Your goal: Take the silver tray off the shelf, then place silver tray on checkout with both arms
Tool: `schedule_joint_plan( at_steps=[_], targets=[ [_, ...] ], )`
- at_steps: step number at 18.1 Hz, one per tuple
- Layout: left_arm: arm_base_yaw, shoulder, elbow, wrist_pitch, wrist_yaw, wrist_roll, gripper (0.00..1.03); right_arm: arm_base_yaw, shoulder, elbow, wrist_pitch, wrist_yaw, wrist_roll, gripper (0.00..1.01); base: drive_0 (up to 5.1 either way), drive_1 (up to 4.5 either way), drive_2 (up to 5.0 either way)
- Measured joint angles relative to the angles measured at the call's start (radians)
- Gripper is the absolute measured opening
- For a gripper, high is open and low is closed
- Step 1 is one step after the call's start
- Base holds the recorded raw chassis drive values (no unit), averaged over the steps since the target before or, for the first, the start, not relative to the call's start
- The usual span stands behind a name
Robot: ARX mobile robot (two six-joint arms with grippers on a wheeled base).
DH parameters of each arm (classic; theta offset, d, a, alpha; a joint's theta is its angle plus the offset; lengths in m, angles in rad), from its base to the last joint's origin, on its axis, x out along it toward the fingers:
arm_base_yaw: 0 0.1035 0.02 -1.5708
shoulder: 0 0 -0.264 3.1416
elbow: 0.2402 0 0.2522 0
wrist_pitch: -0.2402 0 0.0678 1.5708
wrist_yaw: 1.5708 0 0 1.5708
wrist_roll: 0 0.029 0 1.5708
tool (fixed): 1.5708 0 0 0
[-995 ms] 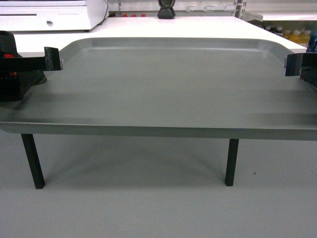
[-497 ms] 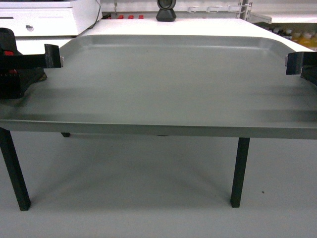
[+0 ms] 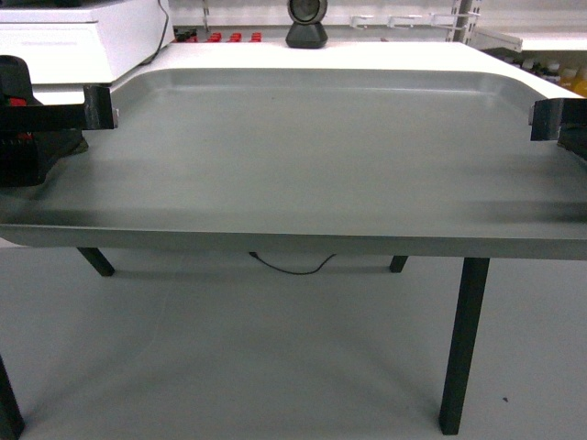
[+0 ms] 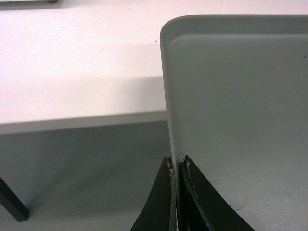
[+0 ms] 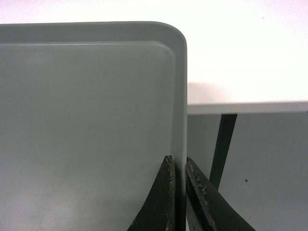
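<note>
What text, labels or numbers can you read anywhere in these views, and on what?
None can be read.
Silver tray: plain metal, no marking.
Checkout: bare white top.
White box at far left: no readable label.
Bottles on the far right shelf: labels too small and blurred.
</note>
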Motion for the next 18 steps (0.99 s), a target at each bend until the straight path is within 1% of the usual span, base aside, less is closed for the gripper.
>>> schedule_joint_plan(
  at_steps=[18],
  targets=[
    [0.0,0.0,0.0,0.002,0.0,0.0,0.03,0.0,0.0,0.0,0.002,-0.001,-0.002,0.03,0.0,4.23,-4.2]
  ],
)
